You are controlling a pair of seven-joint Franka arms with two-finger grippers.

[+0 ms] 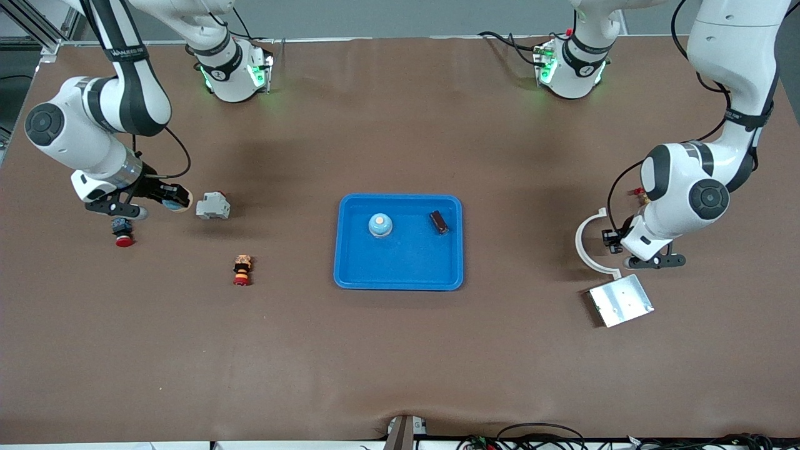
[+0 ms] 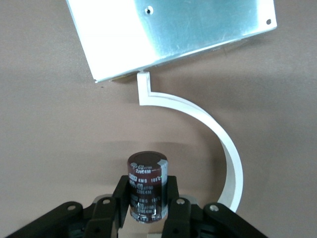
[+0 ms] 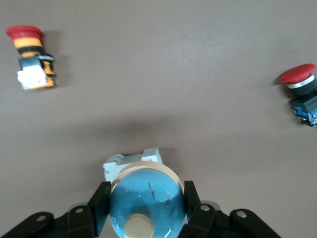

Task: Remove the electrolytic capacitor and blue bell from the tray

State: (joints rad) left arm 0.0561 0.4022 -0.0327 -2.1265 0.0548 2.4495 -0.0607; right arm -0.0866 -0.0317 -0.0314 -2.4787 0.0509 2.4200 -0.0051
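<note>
My left gripper (image 1: 615, 241) is low over the table at the left arm's end, beside a white curved piece. In the left wrist view the left gripper (image 2: 147, 194) is shut on a dark maroon capacitor (image 2: 146, 179), held upright. My right gripper (image 1: 174, 201) is high over the table at the right arm's end, next to a grey breaker. In the right wrist view the right gripper (image 3: 147, 194) is shut on a blue bell (image 3: 146, 204) with a cream button. A blue tray (image 1: 406, 259) at mid-table holds a second blue bell (image 1: 380, 225) and a dark capacitor (image 1: 439, 222).
A grey breaker (image 1: 212, 205) sits beside the right gripper. A red push button (image 1: 122, 232) and an orange-red button (image 1: 242, 270) lie nearby. A white curved piece (image 1: 587, 244) and a metal plate (image 1: 620, 300) lie by the left gripper.
</note>
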